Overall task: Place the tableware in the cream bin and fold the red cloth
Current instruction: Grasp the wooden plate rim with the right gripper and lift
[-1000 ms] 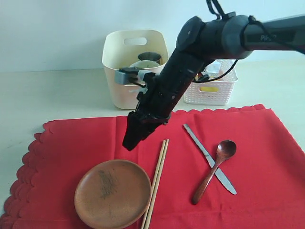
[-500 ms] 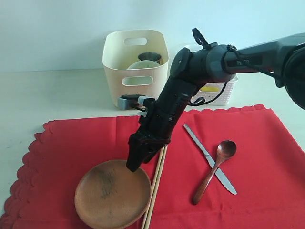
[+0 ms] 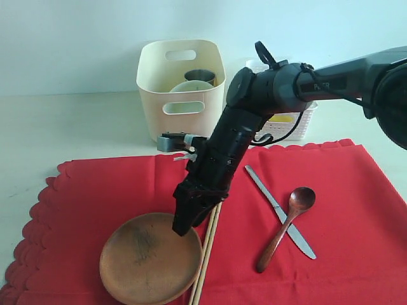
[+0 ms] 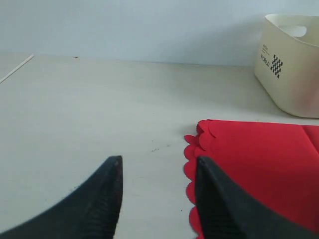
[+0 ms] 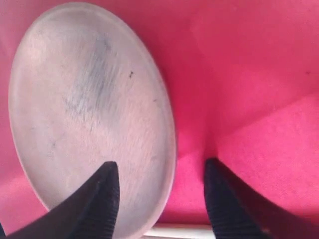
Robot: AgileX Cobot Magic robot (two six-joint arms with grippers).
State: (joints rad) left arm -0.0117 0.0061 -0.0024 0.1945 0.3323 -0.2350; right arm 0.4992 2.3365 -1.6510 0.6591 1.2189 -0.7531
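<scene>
The round brown wooden plate [image 3: 149, 260] lies on the red cloth [image 3: 95, 190] at the front left. My right gripper [image 3: 182, 226] is down at the plate's right rim, jaws open. In the right wrist view the gripper [image 5: 162, 167] straddles the rim: one finger is over the plate [image 5: 84, 109], the other over the cloth [image 5: 259, 124]. Wooden chopsticks [image 3: 207, 251] lie just right of the plate, then the silver knife [image 3: 280, 211] crossed by the dark spoon [image 3: 287, 223]. The cream bin [image 3: 152, 82] holds the pale bowl [image 3: 191, 87] and the steel cup [image 3: 200, 76]. My left gripper [image 4: 157, 162] hangs open over bare table beside the cloth's scalloped edge [image 4: 192, 164].
A white lattice basket [image 3: 287, 125] with food items stands right of the cream bin, behind the cloth. Pale bare tabletop [image 3: 70, 127] stretches left of the bin. The right arm's forearm slants over the cloth between the bin and the plate.
My right gripper has come down and forward from above the cloth to the plate's right rim, and its jaws have narrowed a little. The tableware has not moved.
</scene>
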